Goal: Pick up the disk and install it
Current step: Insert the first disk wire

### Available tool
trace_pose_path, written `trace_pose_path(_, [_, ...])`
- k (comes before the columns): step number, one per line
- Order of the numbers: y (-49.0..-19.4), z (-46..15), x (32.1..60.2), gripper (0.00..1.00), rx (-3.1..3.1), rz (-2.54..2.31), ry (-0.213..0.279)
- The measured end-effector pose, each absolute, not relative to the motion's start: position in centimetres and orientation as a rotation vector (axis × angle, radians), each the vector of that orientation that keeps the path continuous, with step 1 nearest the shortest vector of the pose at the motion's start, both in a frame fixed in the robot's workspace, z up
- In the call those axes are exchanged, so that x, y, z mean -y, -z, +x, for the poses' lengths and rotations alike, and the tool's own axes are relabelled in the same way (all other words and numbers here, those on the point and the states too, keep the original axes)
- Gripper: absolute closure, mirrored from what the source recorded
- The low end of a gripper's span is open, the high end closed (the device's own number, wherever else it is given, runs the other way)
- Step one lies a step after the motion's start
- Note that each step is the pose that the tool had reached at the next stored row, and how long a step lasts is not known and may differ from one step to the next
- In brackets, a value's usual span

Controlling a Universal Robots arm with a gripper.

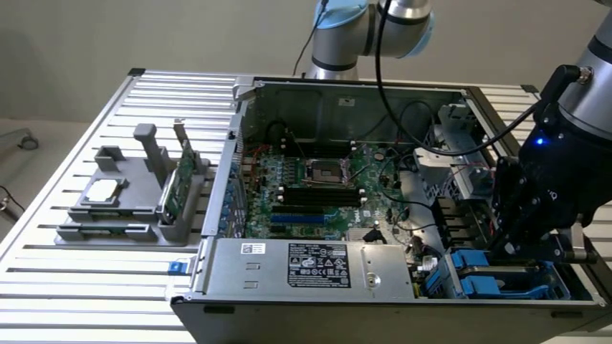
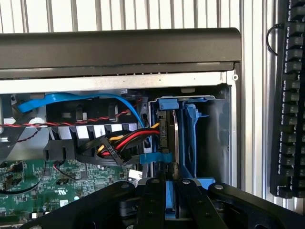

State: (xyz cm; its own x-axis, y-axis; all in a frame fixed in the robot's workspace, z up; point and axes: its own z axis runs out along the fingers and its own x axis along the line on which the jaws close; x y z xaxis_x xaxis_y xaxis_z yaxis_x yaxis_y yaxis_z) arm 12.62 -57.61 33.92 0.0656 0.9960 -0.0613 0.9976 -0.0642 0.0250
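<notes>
Holding disk (image 2: 174, 143) edgewise inside case (image 1: 383, 315).

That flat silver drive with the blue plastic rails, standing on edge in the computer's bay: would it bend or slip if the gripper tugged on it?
The flat silver drive with blue plastic rails looks like rigid metal, so it probably would not bend. Its smooth faces could be slippery, though the black gripper appears closed across its thin edge. The snug blue bay probably keeps it from tipping.

My disk (image 2: 169, 143) stands on its thin edge, grey metal with blue rails on its sides, down in the blue slot at the computer case's corner.
</notes>
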Motion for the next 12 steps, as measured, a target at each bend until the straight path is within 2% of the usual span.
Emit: trace_pose_path(12, [-33.91, 12.67, 57.61, 0.84, -2.062, 2.29, 0.045])
